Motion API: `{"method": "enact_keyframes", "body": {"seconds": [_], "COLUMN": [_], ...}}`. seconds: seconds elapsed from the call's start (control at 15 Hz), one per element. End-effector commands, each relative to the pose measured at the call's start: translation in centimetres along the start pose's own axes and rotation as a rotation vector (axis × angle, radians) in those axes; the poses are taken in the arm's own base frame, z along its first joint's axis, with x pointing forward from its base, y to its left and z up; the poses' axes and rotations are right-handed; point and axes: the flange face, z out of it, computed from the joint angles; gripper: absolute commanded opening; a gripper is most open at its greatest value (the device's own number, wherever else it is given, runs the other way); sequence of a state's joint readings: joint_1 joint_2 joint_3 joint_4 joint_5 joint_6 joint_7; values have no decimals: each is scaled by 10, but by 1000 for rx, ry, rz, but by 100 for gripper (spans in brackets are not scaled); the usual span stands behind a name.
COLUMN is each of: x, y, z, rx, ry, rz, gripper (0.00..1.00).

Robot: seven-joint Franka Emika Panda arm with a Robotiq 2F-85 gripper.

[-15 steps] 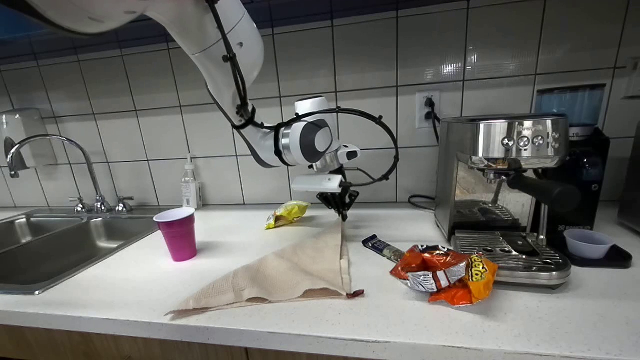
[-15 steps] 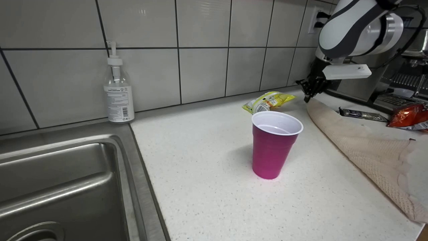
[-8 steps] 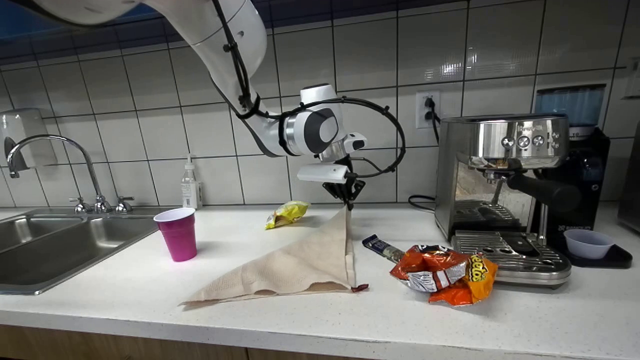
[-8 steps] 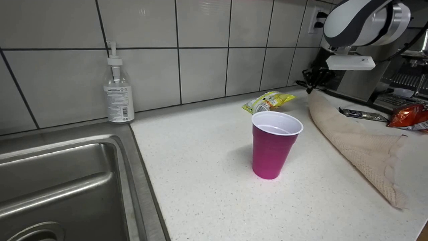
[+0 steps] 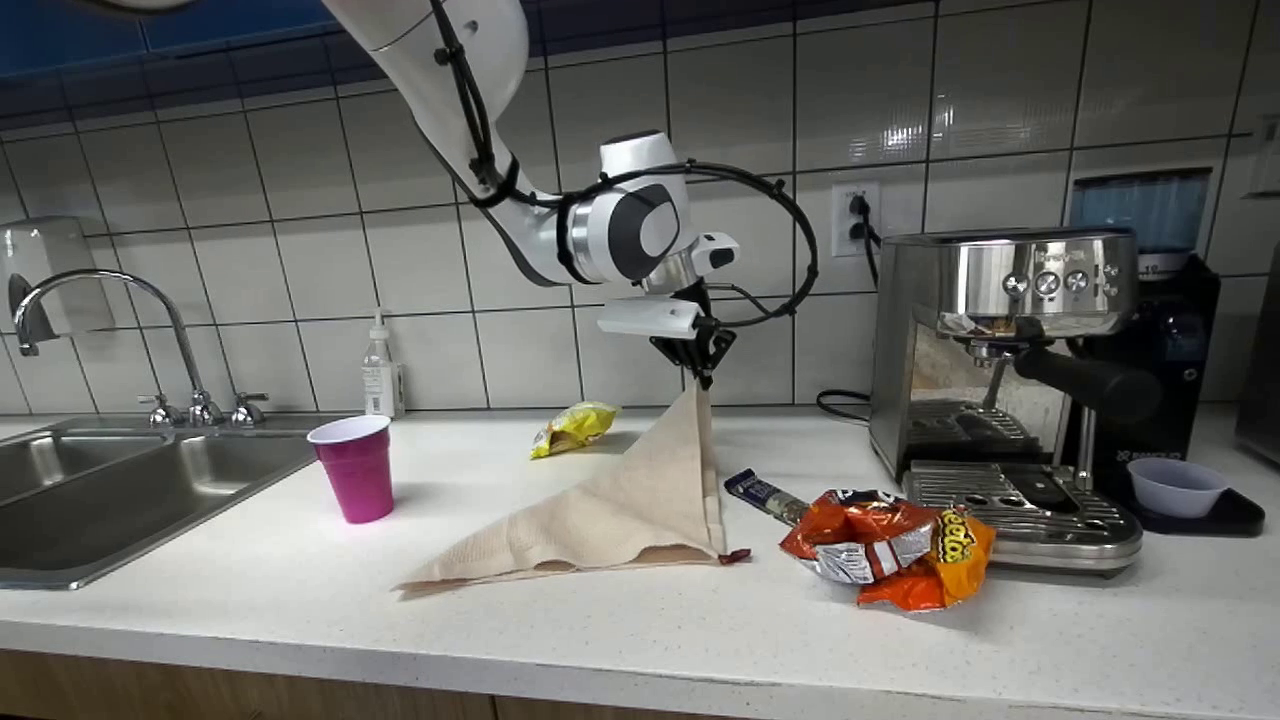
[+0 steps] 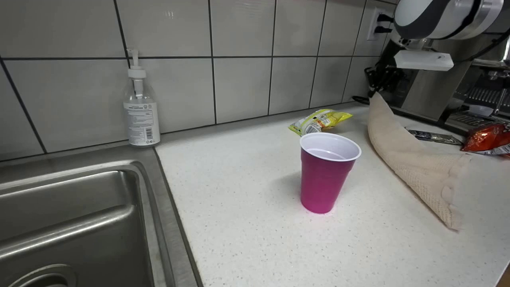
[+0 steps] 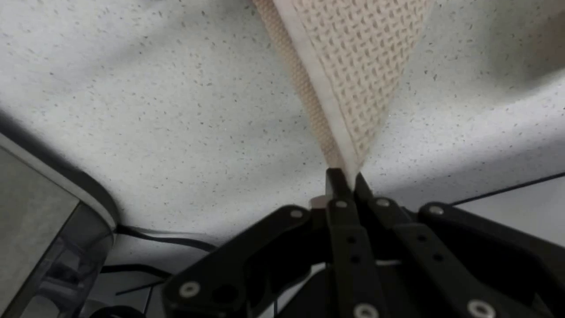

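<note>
Below the claw pinching its peak | beige waffle-weave towel | higher than a second ago, only partly lifted | lower edge on worktop

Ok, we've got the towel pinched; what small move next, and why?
I'd probably lift a little, jaws shut: the gripper pinches the beige waffle-weave towel at a pointed tip, the fabric slopes down from there, and its lower end rests on the counter, so more height should likely raise more of it.
</note>
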State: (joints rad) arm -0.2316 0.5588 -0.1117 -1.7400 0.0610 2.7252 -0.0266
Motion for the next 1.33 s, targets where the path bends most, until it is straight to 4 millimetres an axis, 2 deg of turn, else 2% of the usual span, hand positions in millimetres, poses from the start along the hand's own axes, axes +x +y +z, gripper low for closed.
{"method": "enact_keyframes", "body": {"seconds": [0.0, 0.67, 1.27], "x": [-8, -41, -64], "y": [-1, -15, -17], "z": [-26, -48, -66], "rx": [31, 49, 60], "ry": [35, 76, 109], "rz": [-11, -25, -6], "gripper": [1, 1, 1]}}
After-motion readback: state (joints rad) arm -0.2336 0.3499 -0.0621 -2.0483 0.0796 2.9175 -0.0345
